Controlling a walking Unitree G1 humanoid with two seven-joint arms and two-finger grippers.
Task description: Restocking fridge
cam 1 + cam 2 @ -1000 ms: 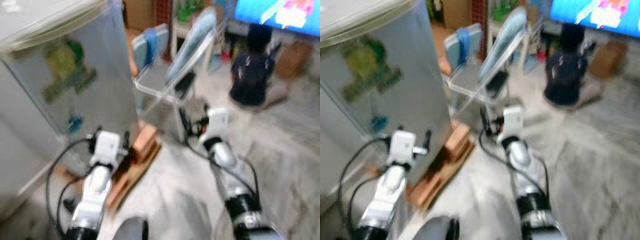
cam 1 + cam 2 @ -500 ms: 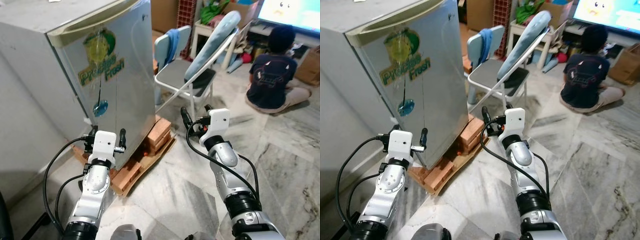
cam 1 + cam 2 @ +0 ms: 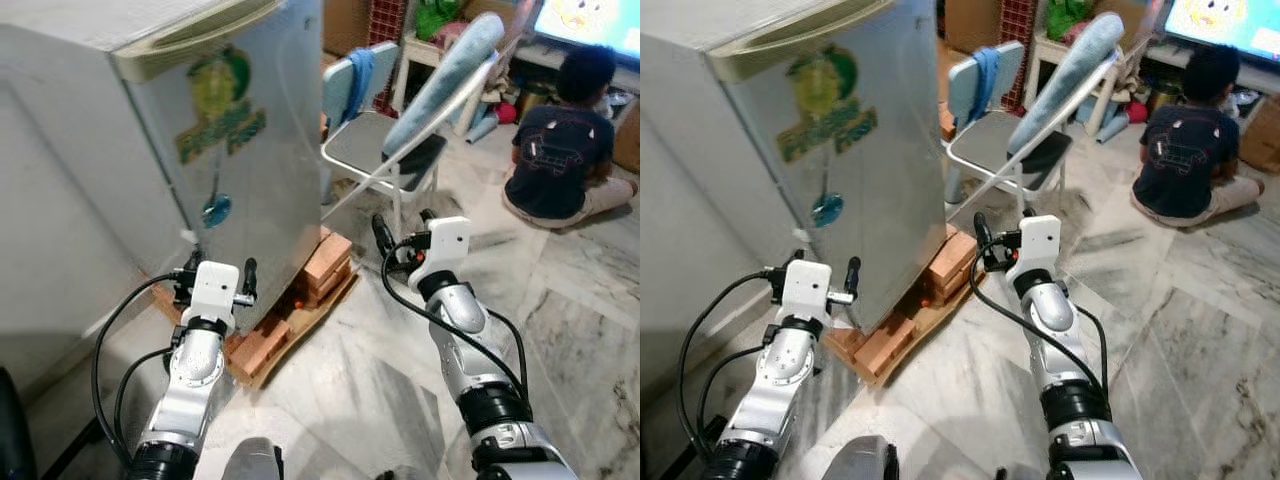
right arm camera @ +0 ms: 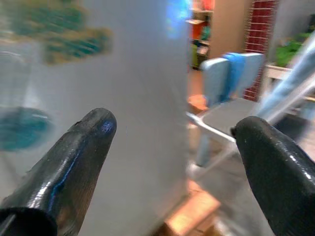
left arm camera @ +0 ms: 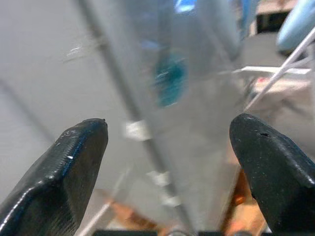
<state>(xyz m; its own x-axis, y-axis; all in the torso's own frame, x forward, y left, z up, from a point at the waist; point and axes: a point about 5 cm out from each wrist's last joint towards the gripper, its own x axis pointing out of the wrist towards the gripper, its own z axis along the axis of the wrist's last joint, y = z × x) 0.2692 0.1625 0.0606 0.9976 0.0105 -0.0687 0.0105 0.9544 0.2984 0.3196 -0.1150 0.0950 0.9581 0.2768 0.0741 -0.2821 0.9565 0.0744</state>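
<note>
Left eye view: a small silver fridge (image 3: 230, 150), door closed, standing on bricks and a wooden pallet (image 3: 290, 320) on the marble floor, just ahead of the robot and to its left. Left gripper (image 3: 217, 272), fingers apart and empty, held near the lower edge of the door; right gripper (image 3: 402, 232), fingers likewise apart and empty, raised before the folding chair (image 3: 400, 150). A person (image 3: 565, 140) sits on the floor well apart, facing a screen. The door is likely stiff sheet metal, smooth and slippery on its face, held by a seal that resists at first. The recessed beige handle strip (image 3: 200, 35) along the door's top edge looks the best place to take hold
</note>
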